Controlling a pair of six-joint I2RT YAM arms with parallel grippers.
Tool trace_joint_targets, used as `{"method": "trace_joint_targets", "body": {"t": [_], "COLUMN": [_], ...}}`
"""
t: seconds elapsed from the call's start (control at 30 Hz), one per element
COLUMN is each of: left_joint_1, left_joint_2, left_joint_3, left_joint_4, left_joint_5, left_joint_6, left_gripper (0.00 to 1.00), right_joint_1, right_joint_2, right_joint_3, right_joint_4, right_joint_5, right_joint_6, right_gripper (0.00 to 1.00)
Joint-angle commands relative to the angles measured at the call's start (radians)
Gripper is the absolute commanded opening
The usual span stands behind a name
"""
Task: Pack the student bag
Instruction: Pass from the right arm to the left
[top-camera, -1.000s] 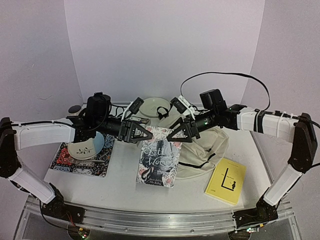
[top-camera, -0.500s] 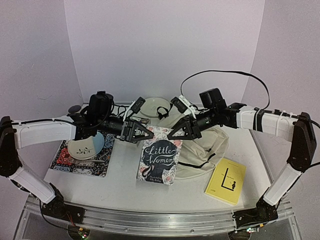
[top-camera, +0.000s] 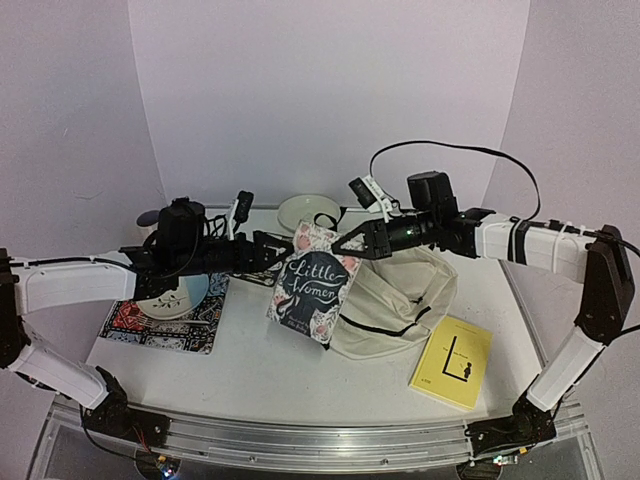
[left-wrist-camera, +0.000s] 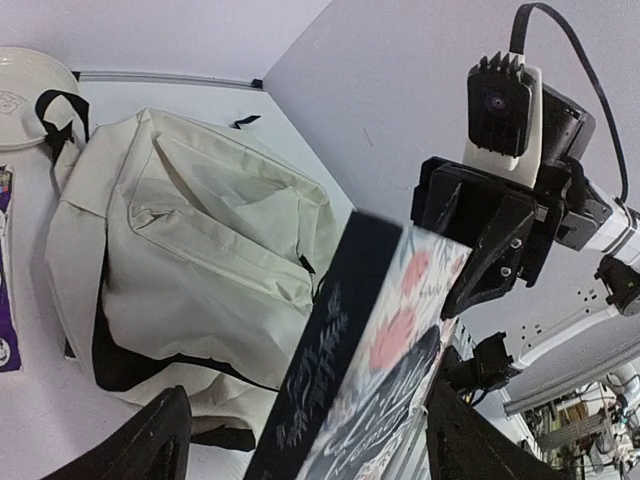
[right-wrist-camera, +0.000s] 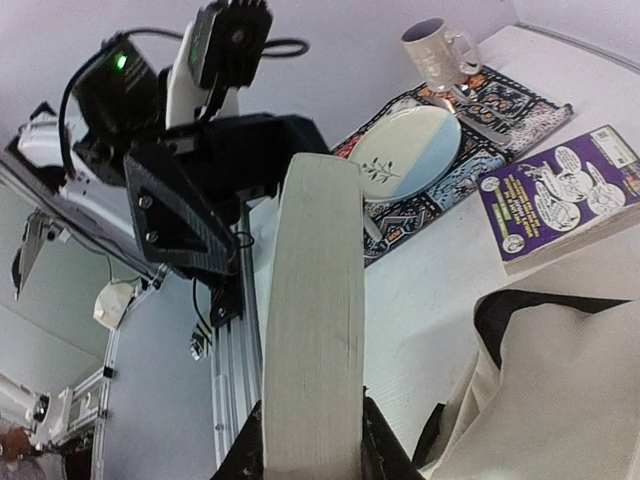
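Paperback (top-camera: 452, 362) in yellow lies nearest us at the right front of the table (top-camera: 250, 375), flat and well apart from both arms. At the left front we see a patterned placemat (top-camera: 130, 325) with a flowered plate (top-camera: 172, 296) on it. Mid-table, a "Little Women" book (top-camera: 312, 296) hangs tilted between the two pincers. The right gripper (right-wrist-camera: 312, 450) clamps its page edge, while the left gripper (top-camera: 268, 260) straddles the spine side with jaws spread — we see a gap beside one finger. The student bag (top-camera: 395, 300) lies slumped on the table right of centre, directly under the right gripper and just beside the left one, with the held book overlapping its left edge. Farther back we make out a purple book (right-wrist-camera: 560, 195), a cream dish (top-camera: 308, 212) and a mug (right-wrist-camera: 438, 50).
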Motion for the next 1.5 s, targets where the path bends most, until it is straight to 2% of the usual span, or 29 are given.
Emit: {"method": "trace_joint_targets", "body": {"t": [0.0,0.3,0.43,0.7,0.9,1.03,1.4,1.47], "left_joint_1": [0.002,0.001,0.001,-0.011,-0.02,-0.028,-0.05,-0.051], "left_joint_2": [-0.059,-0.043,-0.028,0.009,0.094,0.135,0.12,0.11], "left_joint_3": [-0.092,-0.238,-0.267,-0.301,-0.327,-0.323,-0.329,-0.342], "left_joint_4": [0.205,0.459,0.52,0.654,0.841,0.924,1.028,1.032], "left_joint_5": [-0.109,-0.137,-0.135,-0.11,-0.08,-0.063,-0.057,-0.073], "left_joint_6": [-0.19,-0.405,-0.454,-0.532,-0.629,-0.65,-0.611,-0.614], "left_gripper": [0.88,0.91,0.91,0.91,0.9,0.82,0.41,0.3], "right_joint_1": [-0.004,-0.004,-0.005,-0.004,-0.004,-0.005,-0.005,-0.004], "right_joint_2": [-0.101,-0.124,-0.136,-0.169,-0.126,-0.11,-0.051,-0.042], "right_joint_3": [-0.026,-0.148,-0.199,-0.25,-0.24,-0.242,-0.287,-0.292], "right_joint_4": [0.251,0.594,0.704,0.793,0.912,0.925,0.924,0.898], "right_joint_5": [0.088,0.145,0.187,0.312,0.292,0.301,0.312,0.313], "right_joint_6": [0.224,0.488,0.575,0.65,0.745,0.77,0.811,0.787], "right_gripper": [0.0,0.0,0.0,0.0,0.0,0.0,0.0,0.0]}}
